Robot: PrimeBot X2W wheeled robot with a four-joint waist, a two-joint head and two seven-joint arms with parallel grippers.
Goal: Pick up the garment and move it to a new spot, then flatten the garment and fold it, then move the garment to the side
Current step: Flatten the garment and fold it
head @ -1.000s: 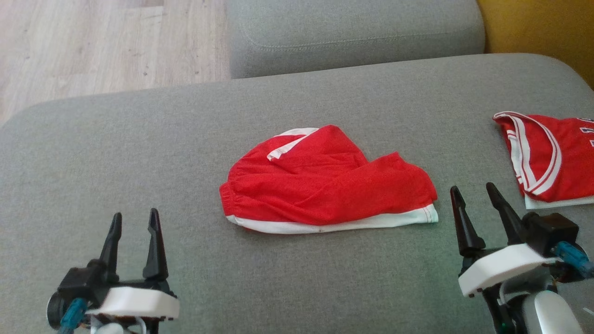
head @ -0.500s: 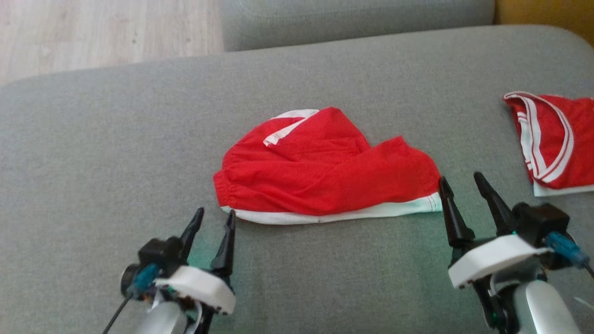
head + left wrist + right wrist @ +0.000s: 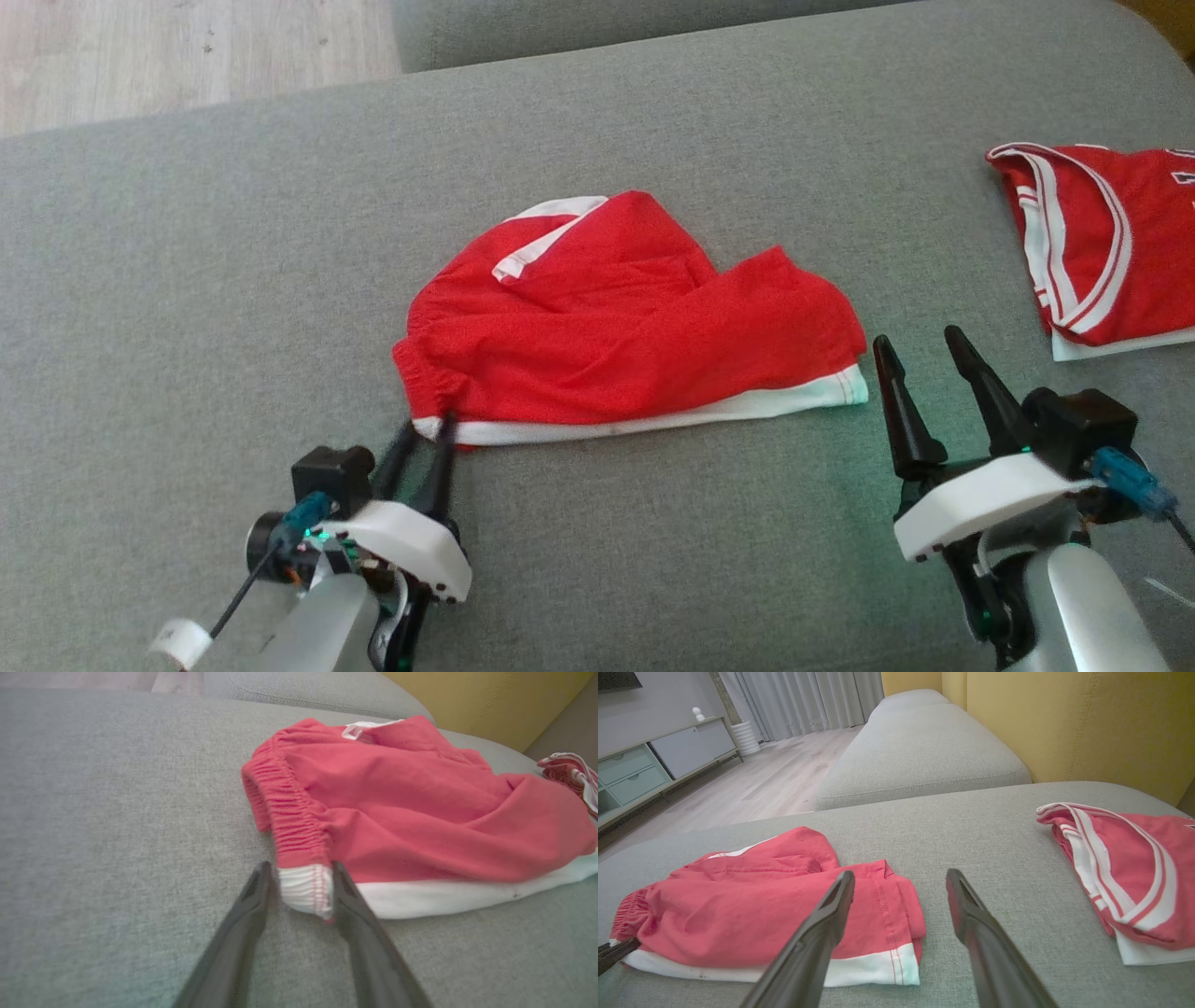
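From the head view, the red shorts (image 3: 625,345) lie crumpled in the middle of the grey sofa cushion (image 3: 187,280), not yet flattened, so the first lift looks to be the step in hand. The left gripper (image 3: 428,427) has its tips at the shorts' near-left end, and the right gripper (image 3: 916,338) stands just beside their near-right end with its fingers spread and nothing between them. It is probably waiting to take the hem, so that the cloth comes up by two ends instead of hanging in a bunch. A striped jersey (image 3: 1102,252) lies well to the right of the shorts and clear of the work. In the left wrist view the two fingers bracket the waistband corner (image 3: 306,889). That is a sensible place to hold, since the doubled elastic edge should slip less than thin single cloth. The fingers sit close on both sides of it, but I cannot tell whether they already bite. In the right wrist view the right gripper's fingers are wide apart, above and just short of the shorts' hemmed end, where the white hem band (image 3: 859,966) rests flat on the cushion. The jersey sits off to the shorts' right.
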